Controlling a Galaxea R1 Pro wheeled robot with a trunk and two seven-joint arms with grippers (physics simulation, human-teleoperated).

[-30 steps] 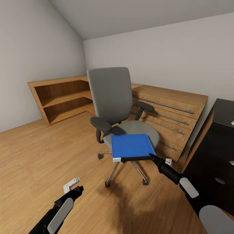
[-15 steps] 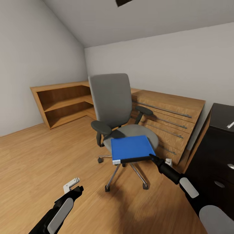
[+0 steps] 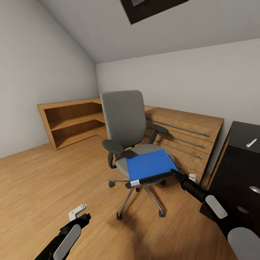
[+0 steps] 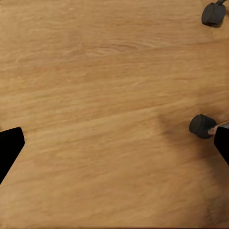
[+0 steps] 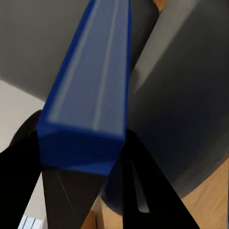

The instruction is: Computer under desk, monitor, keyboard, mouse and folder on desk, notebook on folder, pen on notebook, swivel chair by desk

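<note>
**One folder gripped at its corner, one arm idle**

One bright-blue folder point(image 3: 150, 165) is held by the right gripper point(image 3: 173, 173), whose fingers are closed on the corner nearest the robot, where the black spine meets the blue cover. The folder tilts, with the spine edge low and the far edge higher, and sits over the front of the grey swivel chair point(image 3: 124, 121); whether it touches the seat cannot be told. The right wrist view looks along the blue edge point(image 5: 90, 95) pinched between two dark fingers, with the grey chair behind it. A grip at the near corner seems chosen because that corner overhangs the seat and is the easiest part to reach; the tilt fits a flat object held from one end.

The left gripper point(image 3: 78, 213) hangs low over the wood floor point(image 3: 47, 180), clear of the chair. Its wrist view shows bare floor between two dark fingertips set far apart, so the jaws are wide and hold nothing; two black chair castors point(image 4: 202, 126) lie near the edge of that view. Judged from this, the left arm is parked out of the way.

The black desk point(image 3: 245, 144) stands at the right, close to the right arm, and a slim white pen point(image 3: 251, 142) lies on its top. Low oak shelving point(image 3: 72, 119) lines the grey walls behind the chair.

A small white label sits at the end of the folder's spine, too small to read. No other writing or brand marks can be seen.
</note>
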